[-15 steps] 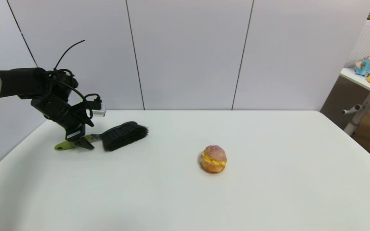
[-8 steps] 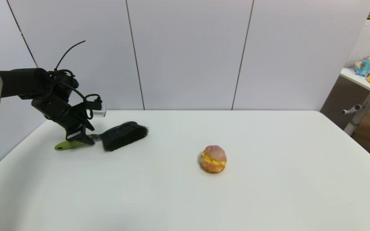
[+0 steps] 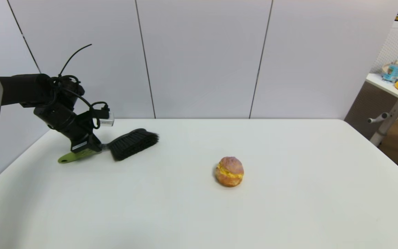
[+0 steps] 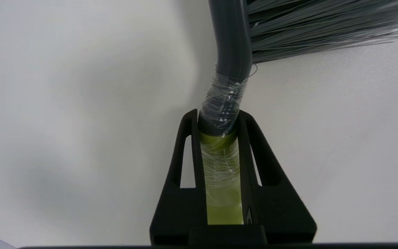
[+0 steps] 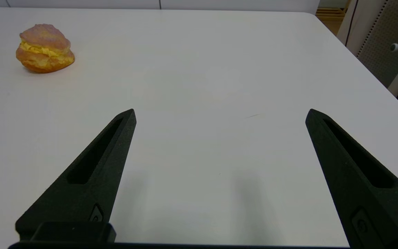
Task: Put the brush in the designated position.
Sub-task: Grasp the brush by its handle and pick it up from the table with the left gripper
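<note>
The left gripper (image 3: 90, 148) pinches the brush (image 3: 116, 148) by its green handle, well left of the bun (image 3: 229, 171); the right gripper (image 5: 219, 114) is spread.

The left gripper (image 3: 90, 149) reaches low at the far left, its fingers (image 4: 185, 152) clamped together on something. The right gripper (image 5: 219, 116) hovers with fingers spread wide.
</note>
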Robot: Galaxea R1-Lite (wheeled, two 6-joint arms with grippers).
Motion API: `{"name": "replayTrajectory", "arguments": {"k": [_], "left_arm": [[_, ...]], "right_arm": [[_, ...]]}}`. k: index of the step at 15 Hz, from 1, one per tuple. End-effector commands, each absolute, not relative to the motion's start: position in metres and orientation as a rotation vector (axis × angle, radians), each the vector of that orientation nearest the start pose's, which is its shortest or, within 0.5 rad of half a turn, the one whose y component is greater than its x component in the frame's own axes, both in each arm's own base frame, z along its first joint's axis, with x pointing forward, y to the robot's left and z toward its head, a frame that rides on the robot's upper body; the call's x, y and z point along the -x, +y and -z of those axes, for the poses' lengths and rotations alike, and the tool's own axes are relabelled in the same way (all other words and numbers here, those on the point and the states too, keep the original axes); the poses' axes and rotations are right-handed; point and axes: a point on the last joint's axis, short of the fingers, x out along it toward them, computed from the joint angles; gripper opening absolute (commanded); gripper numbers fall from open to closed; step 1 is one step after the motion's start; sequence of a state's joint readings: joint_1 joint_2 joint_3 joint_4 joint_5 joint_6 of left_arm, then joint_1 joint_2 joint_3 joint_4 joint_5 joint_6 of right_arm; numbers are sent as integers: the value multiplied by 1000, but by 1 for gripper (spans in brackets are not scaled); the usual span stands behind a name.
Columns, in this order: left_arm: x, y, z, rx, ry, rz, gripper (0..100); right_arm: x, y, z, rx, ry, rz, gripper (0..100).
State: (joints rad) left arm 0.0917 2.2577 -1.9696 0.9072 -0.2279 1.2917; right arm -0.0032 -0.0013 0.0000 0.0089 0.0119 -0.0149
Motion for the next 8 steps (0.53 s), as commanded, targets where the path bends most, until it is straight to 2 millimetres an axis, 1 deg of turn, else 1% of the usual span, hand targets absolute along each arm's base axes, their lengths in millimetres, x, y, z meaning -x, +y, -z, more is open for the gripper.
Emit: {"name": "replayTrajectory", "arguments": {"k": [1,5,8], "left_arm": [[-413,33,-163,-950,905,847,0],[-393,31,-197,-970,868,818,0],[-376,23,-223,-994,828,812,0]], "right_arm": [[23,0,-74,15,11,-9,100],[23,0,-74,15,11,-9,100],[23,0,-74,15,11,-9,100]]}}
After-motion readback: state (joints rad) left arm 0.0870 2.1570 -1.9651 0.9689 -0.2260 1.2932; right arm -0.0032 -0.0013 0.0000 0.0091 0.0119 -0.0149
